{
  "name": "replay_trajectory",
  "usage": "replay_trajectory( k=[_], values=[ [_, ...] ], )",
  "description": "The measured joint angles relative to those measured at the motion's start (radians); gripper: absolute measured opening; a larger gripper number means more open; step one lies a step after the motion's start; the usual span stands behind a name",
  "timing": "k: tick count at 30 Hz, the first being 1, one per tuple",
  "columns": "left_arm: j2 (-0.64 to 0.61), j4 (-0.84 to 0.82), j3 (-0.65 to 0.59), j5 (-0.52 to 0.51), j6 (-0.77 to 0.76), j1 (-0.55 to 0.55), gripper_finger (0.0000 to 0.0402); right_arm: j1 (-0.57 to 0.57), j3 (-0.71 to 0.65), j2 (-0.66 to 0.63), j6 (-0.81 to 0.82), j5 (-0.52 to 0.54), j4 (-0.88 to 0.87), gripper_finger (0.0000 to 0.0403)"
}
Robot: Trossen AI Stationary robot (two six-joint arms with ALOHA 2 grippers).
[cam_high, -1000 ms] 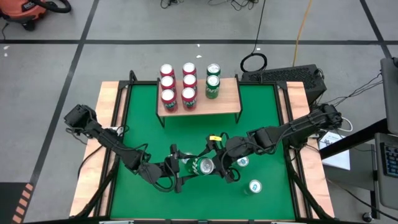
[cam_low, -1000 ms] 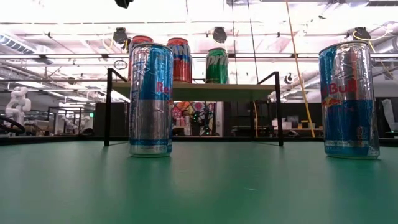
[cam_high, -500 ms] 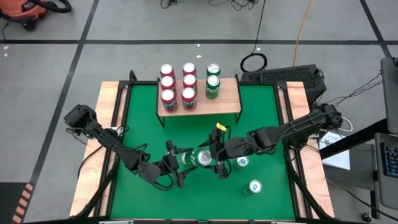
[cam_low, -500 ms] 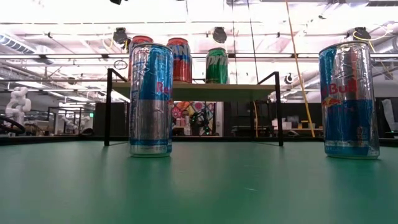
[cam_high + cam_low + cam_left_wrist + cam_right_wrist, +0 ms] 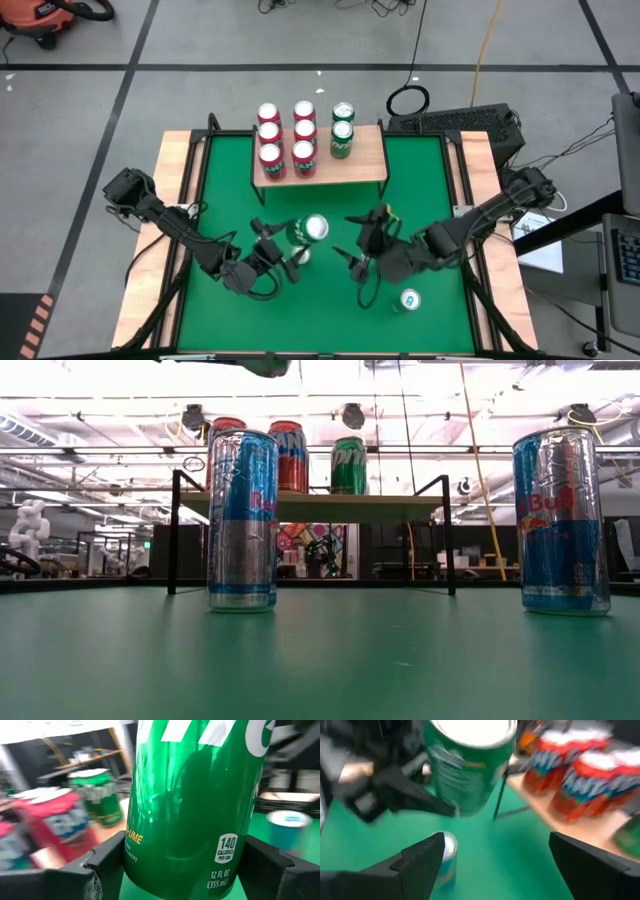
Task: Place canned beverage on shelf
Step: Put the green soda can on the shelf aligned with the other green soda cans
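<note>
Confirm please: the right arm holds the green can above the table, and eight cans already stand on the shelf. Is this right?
Not quite. The left gripper holds the green can; the left wrist view shows the can between its fingers. The right gripper is open and empty in the high view. Eight cans do stand on the shelf.

Green can (image 5: 195, 805) fills the view, clamped between left gripper (image 5: 185, 870) fingers (image 5: 107, 857). Label reads "140 calories per can", "12 fl oz". Behind it: blurred red can (image 5: 55, 827), second green can (image 5: 95, 795). Blue-topped can (image 5: 290, 820) on the other side.
</note>
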Motion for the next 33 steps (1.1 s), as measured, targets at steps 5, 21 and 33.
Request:
replay_trajectory(
  k=[5, 21, 33],
  values=[
    [0.0, 0.0, 0.0, -0.112, -0.003, 0.003, 0.0291, 0.017, -0.046, 0.056, -0.033, 0.172, 0.238, 0.0349],
    [-0.001, -0.011, 0.0, -0.182, 0.018, 0.005, 0.0291, -0.127, -0.049, 0.106, -0.182, -0.067, 0.614, 0.035],
    [-0.001, -0.033, 0.0, -0.186, 0.02, 0.017, 0.0291, -0.204, -0.049, 0.149, -0.271, -0.217, 0.771, 0.0349]
  ],
)
